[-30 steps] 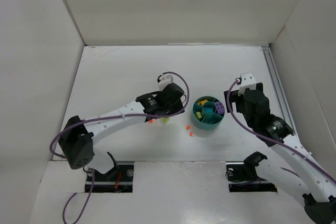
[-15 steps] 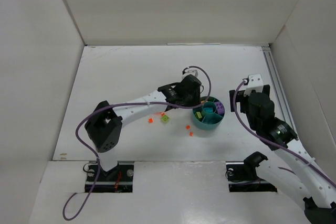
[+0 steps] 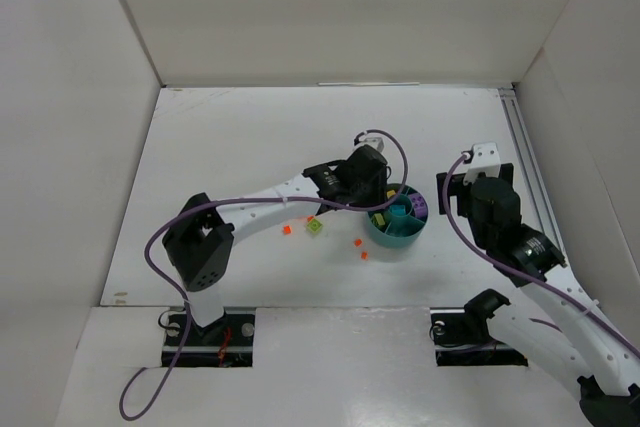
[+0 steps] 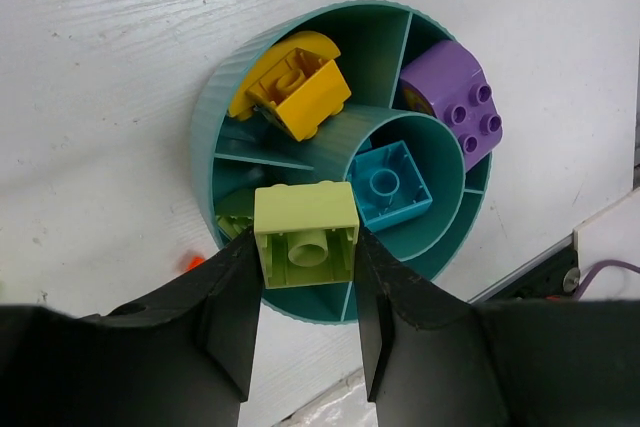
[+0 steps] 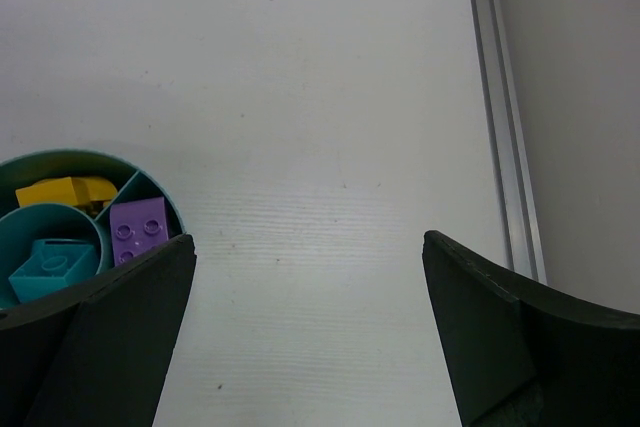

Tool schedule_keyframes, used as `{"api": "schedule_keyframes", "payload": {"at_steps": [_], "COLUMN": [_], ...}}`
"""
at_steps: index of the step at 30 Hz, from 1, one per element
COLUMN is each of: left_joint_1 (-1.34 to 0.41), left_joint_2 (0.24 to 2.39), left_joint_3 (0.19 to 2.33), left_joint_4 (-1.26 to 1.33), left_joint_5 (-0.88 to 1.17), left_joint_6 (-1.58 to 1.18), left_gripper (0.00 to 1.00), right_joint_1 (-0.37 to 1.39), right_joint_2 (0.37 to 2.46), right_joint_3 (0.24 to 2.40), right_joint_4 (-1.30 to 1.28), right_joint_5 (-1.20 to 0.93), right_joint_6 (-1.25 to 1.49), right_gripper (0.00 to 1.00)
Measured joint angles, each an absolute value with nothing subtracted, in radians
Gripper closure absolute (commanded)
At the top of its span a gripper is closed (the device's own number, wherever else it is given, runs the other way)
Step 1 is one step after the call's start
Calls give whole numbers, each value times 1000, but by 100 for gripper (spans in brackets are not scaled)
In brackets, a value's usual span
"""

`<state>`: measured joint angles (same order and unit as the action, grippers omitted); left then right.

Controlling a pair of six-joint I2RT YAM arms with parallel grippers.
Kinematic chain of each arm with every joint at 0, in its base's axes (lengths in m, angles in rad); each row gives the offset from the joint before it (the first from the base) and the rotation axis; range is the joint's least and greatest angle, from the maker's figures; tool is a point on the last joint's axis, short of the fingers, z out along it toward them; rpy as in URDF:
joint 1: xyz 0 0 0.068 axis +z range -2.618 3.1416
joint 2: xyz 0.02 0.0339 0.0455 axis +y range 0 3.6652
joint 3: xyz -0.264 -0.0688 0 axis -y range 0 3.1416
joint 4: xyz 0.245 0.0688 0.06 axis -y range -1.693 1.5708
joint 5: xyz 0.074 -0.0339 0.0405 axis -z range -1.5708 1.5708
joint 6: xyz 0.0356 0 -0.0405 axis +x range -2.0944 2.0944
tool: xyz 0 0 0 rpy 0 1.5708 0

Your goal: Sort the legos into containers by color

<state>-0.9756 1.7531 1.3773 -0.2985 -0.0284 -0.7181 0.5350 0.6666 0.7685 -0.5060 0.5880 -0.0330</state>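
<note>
a: left pincer (image 4: 305, 282)?
b: closed on a lime green brick (image 4: 305, 232), one finger pressed against each side. the brick hangs over the left part of the teal dish (image 4: 215, 112), by the rim. it is just beside a wedge holding a lime scrap (image 4: 235, 217). whether brick and dish touch cannot be told.
a: contents of the dish?
b: yellow bricks (image 4: 298, 92) in one wedge, a purple brick (image 4: 455, 97) in another wedge, and a teal brick (image 4: 390, 182) in the centre cup.
a: right pincer (image 5: 310, 247)?
b: spread wide with nothing between its fingers, poised above bare desk (image 5: 330, 97) on the far side of the dish from the left arm.
a: loose pieces?
b: on the desk, left of the dish: a lime piece (image 3: 315, 228) with an orange bit (image 3: 287, 230) near it, and two orange bits (image 3: 357, 243) close to the dish wall.
</note>
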Motion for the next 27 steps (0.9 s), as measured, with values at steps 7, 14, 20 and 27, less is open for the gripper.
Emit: {"api": "schedule_keyframes", "payload": {"at_steps": [7,14,20,27], "left_joint_1": [-976,-976,-976,-976], "left_joint_2": [1753,1753,1750,1669], "left_joint_3": [1371,1368,1365,1337], "left_joint_4": [-297,-297,-296,-310], "left_joint_5": [-19,-11,-10,-15], "left_joint_6": [-715,-715,-715,-714], "left_gripper": [53,51,50,43], "right_joint_1": [535,535,535,535], "right_joint_2": [669,669,669,669], "right_joint_3": [768,768,768,768], "right_joint_4": [-506,-508,-508,-508], "right_joint_5": [588,588,588,582], "right_joint_6": [-29,-29,-29,-31], "right_gripper": [0,0,0,0]}}
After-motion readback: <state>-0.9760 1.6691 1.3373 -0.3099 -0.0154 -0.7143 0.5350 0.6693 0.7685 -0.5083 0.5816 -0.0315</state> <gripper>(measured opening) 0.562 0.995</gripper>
